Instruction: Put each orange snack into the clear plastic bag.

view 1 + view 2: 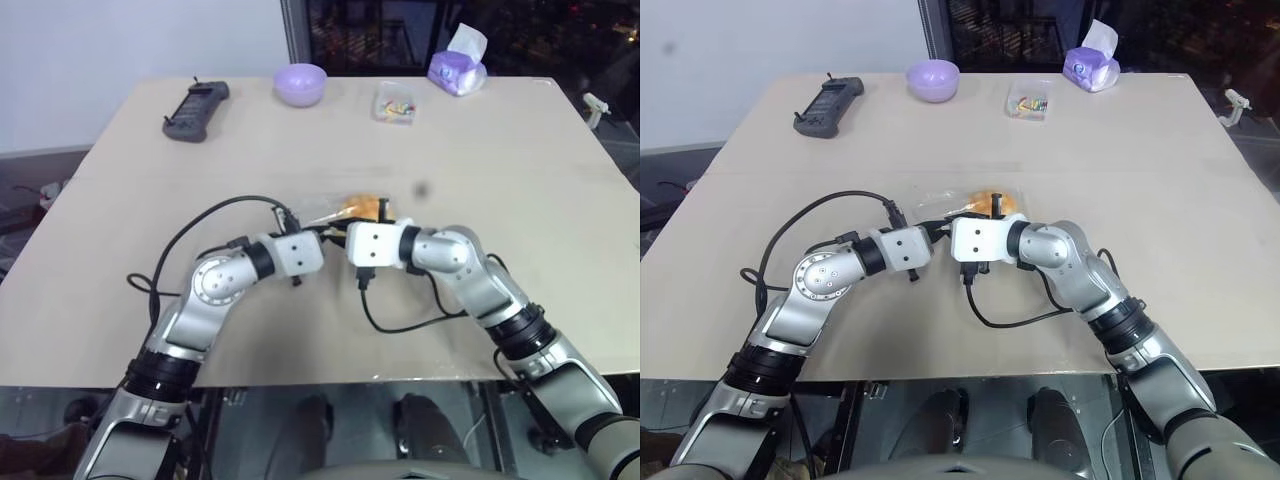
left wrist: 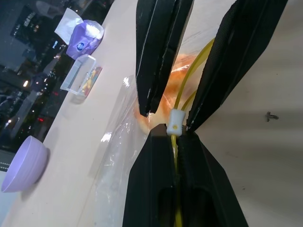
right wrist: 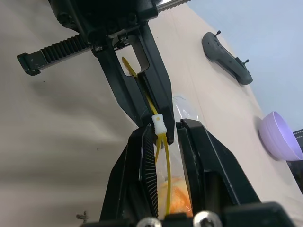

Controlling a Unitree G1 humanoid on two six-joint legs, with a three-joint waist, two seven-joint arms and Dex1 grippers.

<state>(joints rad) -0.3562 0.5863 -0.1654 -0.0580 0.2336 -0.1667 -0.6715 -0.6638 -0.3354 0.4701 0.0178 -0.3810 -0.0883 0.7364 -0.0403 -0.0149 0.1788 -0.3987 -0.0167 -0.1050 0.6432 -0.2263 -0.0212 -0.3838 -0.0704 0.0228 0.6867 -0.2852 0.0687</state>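
The 1 orange snack [image 1: 987,200] lies inside the clear plastic bag [image 2: 118,156] mid-worktop. Left gripper [image 2: 174,137] clamps the yellow seal; right gripper [image 3: 163,130], at 3 o'clock, is still part open around the yellow loop; once it shuts, pull steadily.

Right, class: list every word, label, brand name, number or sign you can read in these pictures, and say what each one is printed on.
No text can be read as words.
Purple tissue pack: a round blue logo, too small to read.
Clear plastic bag: no legible print visible.
Clear box of coloured bits: no readable label.
Black controller: no legible markings.
Purple bowl: plain.
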